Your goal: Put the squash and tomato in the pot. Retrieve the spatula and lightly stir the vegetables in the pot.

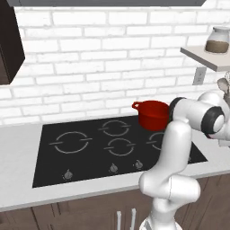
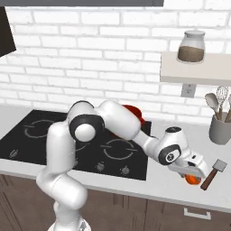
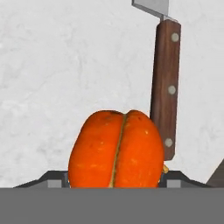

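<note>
An orange, ribbed squash (image 3: 116, 148) lies on the white counter to the right of the stove, seen as an orange patch under the hand (image 2: 193, 180). My gripper (image 3: 116, 181) is down over it (image 2: 191, 176), one finger pressed against each side. Just right of the squash lies the spatula (image 2: 211, 175) with a brown riveted wooden handle (image 3: 166, 87) and a metal blade. The red pot (image 1: 152, 114) stands on the stove's back right burner, partly hidden by my arm in the right base view (image 2: 136, 113). The tomato is out of view.
The black stove (image 1: 90, 148) has knobs along its front. A grey utensil holder (image 2: 220, 128) stands at the back right of the counter. Above it a wall shelf (image 2: 194, 74) carries a glass jar (image 2: 191, 47). The counter's front edge runs close to the squash.
</note>
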